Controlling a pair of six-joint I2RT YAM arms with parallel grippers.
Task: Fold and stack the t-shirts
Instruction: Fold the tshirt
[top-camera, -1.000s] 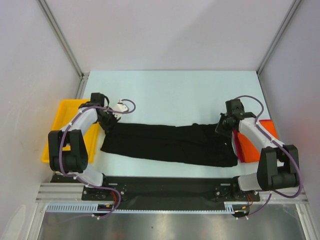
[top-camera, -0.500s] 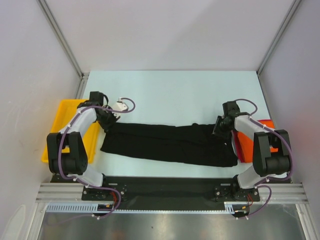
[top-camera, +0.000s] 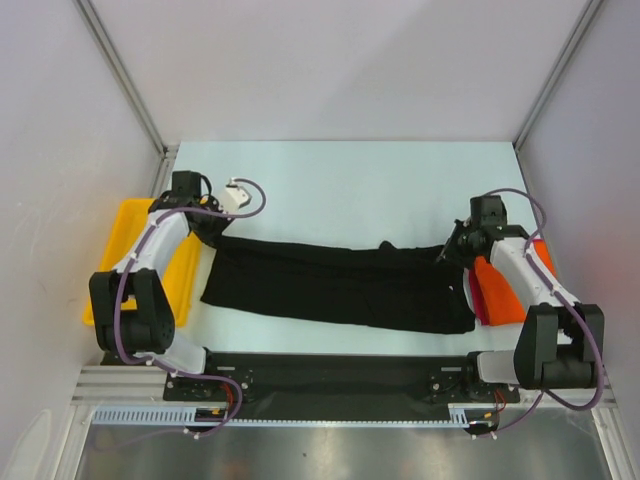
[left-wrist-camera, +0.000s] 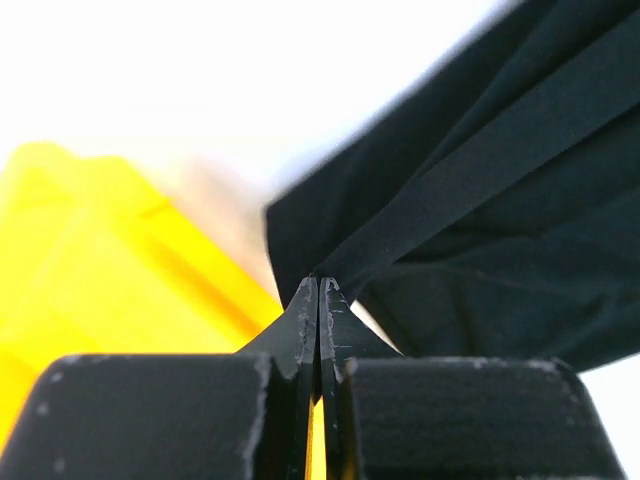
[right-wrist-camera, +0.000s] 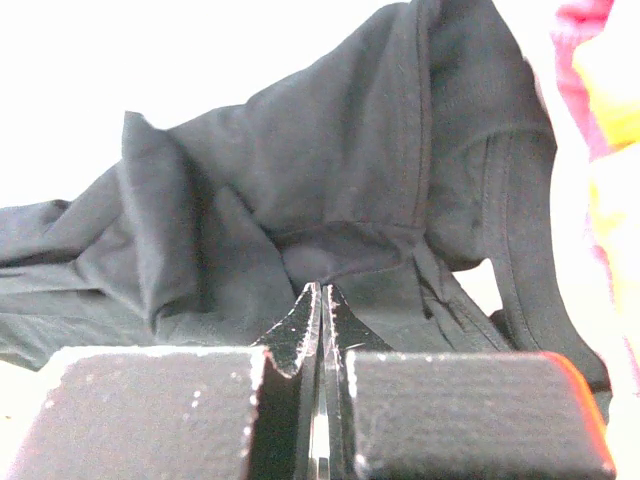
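Both arms have shifted outward since a second ago, lifting the far corners of the black t-shirt (top-camera: 340, 290) off the pale worktop (top-camera: 350, 190). From what I see, my left pincer (left-wrist-camera: 318, 285) is clamped tight on a taut fold of the matte cloth, right by the glossy yellow tray (top-camera: 125, 225). The right pincer (right-wrist-camera: 318, 290) is pinched closed on a stitched hem at the rumpled end, which lies against the orange-red shirts (top-camera: 500, 290).
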